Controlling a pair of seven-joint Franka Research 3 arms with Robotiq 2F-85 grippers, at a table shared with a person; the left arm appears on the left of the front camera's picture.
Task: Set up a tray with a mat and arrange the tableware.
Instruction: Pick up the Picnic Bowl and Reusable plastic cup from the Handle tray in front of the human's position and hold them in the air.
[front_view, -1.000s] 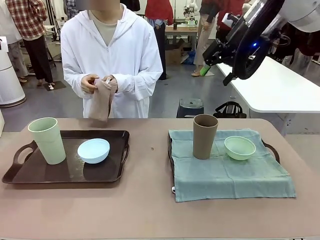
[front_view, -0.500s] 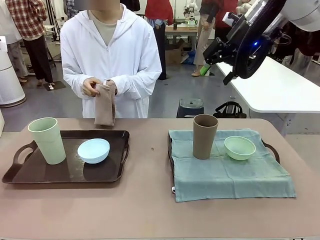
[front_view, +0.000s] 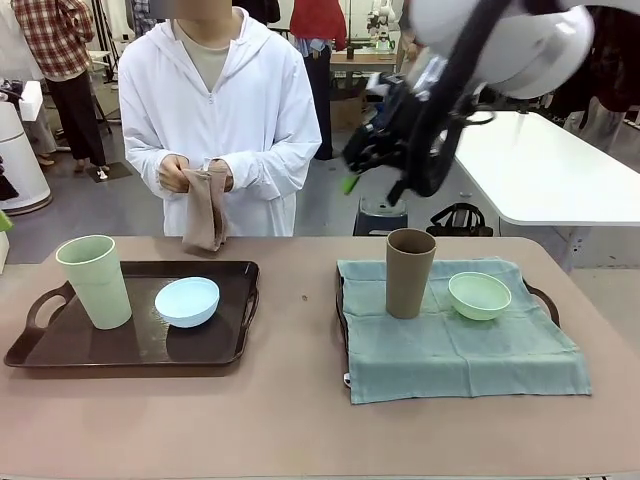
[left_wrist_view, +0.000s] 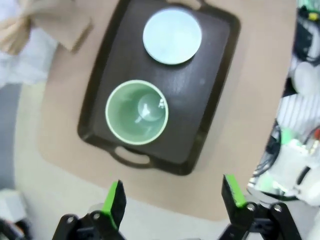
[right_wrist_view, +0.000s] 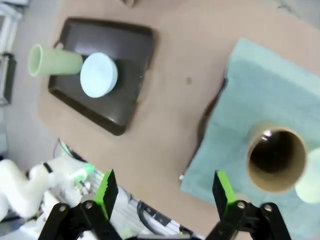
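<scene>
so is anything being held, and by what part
Neither the left gripper nor the right gripper holds anything; jaws open. The person's hands grip a beige cloth by its top end.

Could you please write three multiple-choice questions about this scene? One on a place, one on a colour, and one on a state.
1. Where does the brown tumbler stand?
A) on the teal mat
B) on the bare table
C) in the person's hands

2. What colour is the bowl on the uncovered tray?
A) mint green
B) light blue
C) brown

3. In what state is the right gripper?
A) open and empty
B) shut on a bowl
C) shut on the mat

Answers:
1 A: the tumbler's base rests on the mat.
2 B: the bowl is pale blue against the dark tray.
3 A: its jaws stand wide apart, high over the table, with nothing between them.
</scene>
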